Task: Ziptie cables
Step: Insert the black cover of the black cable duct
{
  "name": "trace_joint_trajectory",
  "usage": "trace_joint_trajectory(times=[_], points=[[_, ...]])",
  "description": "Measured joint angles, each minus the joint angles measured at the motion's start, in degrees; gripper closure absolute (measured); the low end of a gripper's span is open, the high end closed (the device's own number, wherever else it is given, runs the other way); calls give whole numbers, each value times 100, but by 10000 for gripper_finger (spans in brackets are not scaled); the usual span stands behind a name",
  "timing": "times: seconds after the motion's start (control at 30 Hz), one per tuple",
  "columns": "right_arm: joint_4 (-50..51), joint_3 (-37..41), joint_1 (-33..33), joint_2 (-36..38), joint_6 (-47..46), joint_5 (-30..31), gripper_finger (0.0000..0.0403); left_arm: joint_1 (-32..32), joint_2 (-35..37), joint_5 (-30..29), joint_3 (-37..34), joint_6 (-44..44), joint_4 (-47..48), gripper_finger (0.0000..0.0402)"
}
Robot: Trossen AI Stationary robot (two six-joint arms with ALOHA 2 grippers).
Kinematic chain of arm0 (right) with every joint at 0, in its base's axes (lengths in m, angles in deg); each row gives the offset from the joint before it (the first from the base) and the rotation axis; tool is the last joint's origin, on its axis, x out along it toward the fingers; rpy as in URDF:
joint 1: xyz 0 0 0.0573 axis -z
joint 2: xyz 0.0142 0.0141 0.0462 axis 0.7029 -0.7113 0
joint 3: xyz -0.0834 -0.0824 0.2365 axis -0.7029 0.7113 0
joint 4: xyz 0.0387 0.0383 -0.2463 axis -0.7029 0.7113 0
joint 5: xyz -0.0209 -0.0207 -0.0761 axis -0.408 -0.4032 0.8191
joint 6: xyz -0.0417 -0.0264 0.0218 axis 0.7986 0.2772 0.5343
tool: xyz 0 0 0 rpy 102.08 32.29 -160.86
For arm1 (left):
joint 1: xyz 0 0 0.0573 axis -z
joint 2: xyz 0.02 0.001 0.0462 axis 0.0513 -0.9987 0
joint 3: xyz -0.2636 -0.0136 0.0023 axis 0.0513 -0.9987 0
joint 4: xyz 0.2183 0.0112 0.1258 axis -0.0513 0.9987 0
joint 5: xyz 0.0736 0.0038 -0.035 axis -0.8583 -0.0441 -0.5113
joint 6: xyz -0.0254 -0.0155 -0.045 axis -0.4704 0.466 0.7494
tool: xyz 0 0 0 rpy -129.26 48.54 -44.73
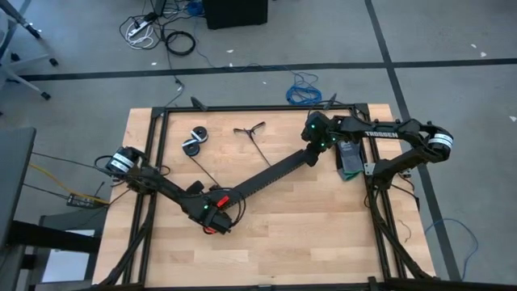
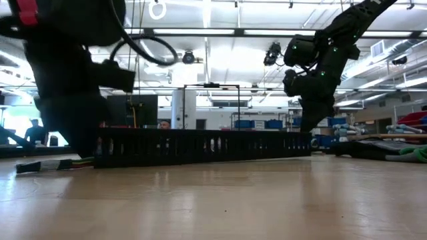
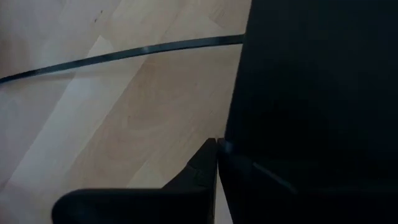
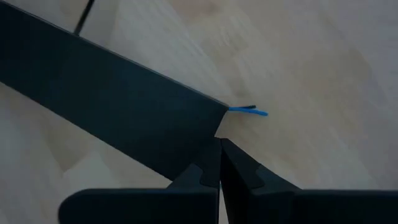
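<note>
A long black perforated strip (image 1: 266, 174) lies slantwise across the table and has its broad smooth face up. The cables (image 2: 53, 164) poke out of its near-left end onto the wood, and a blue wire tip (image 4: 250, 111) shows at its far-right end. My left gripper (image 1: 216, 212) is shut at the near-left end and my right gripper (image 1: 311, 153) is shut at the far-right end. A thin black ziptie (image 3: 124, 53) lies flat on the table beside the strip (image 1: 203, 171). My left gripper comes slanting down from above, and its shut fingertips (image 3: 208, 155) meet the strip's side (image 3: 233, 134) near the near-left end. I cannot tell whether any of the strip lies between them. My right gripper also comes slanting down from above, and its shut fingertips (image 4: 211, 155) meet the strip's end corner (image 4: 219, 121). I cannot tell whether they pinch its wall. The strip's lower edge is on the table.
Two black rolls (image 1: 194, 141) and a forked bunch of thin black strips (image 1: 250, 129) lie toward the far edge. A dark and green glove (image 1: 351, 158) sits at the right edge under my right arm. Bare wood lies toward the near right (image 1: 307, 234).
</note>
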Motion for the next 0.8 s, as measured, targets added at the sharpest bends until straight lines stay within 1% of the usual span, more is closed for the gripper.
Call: trace_joint_trajectory(times=[0.17, 0.4, 0.43, 0.5, 0.57, 0.63, 0.7, 0.73, 0.8], points=[[5, -13, 75, 190, 4, -13, 402, 187, 389, 191, 9, -19, 460, 380], [61, -13, 277, 337, 122, 114, 402, 449, 1218, 241, 9, 57, 771, 370], [58, -13, 301, 340, 149, 114, 402, 480, 1335, 250, 11, 188, 890, 371], [82, -11, 347, 366, 208, 114, 402, 549, 1571, 188, 11, 716, 1212, 371], [116, -41, 371, 425, 330, 91, 402, 643, 1834, -41, 11, 1381, 1400, 371], [78, -102, 369, 526, 514, 51, 402, 752, 2058, -374, 11, 1910, 1385, 371], [68, -196, 369, 650, 742, -89, 403, 793, 2173, -493, 11, 2114, 1232, 371], [48, -247, 370, 701, 931, -276, 403, 795, 2197, -499, 11, 2162, 1047, 372], [-6, -311, 371, 786, 1308, -899, 403, 792, 2200, -565, 9, 2209, 521, 377]])
